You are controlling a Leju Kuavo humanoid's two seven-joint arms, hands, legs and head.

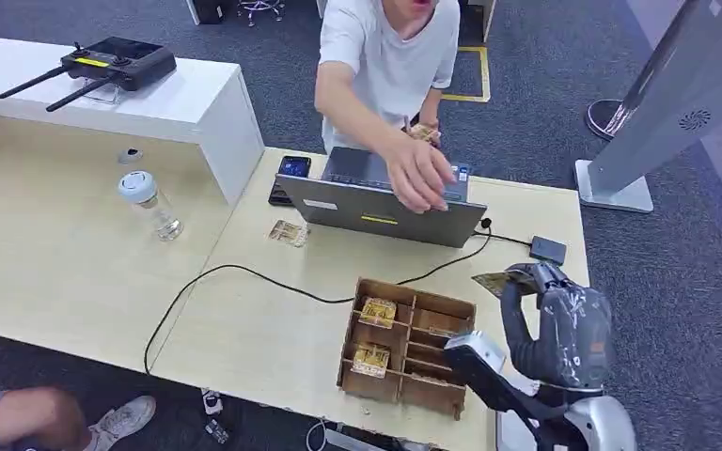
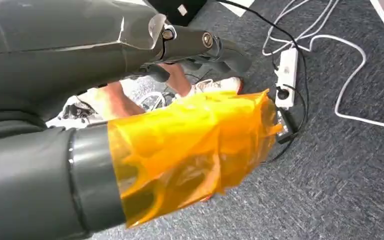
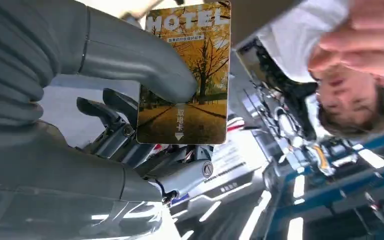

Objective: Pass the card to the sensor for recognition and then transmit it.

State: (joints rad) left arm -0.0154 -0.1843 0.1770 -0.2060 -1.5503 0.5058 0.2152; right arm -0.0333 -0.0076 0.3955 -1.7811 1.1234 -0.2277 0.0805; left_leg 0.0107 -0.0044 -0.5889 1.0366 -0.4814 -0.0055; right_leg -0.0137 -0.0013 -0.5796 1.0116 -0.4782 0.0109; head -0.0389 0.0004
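My right hand (image 1: 559,324) is raised over the table's right end and pinches a yellow hotel card (image 1: 494,282) between thumb and fingers. The right wrist view shows the card (image 3: 185,80) close up, printed "HOTEL" with autumn trees, under the thumb of that hand (image 3: 80,100). A small black sensor box (image 1: 547,250) lies on the table just beyond the card, wired to a laptop (image 1: 381,211). My left hand (image 2: 180,140), its thumb wrapped in orange film, hangs over the floor and holds nothing.
A person in a white shirt reaches a hand (image 1: 418,174) over the laptop. A wooden divided box (image 1: 432,324) with several cards stands to the left of my right hand. A loose card (image 1: 288,233), a bottle (image 1: 150,202) and a phone (image 1: 293,167) lie to the left.
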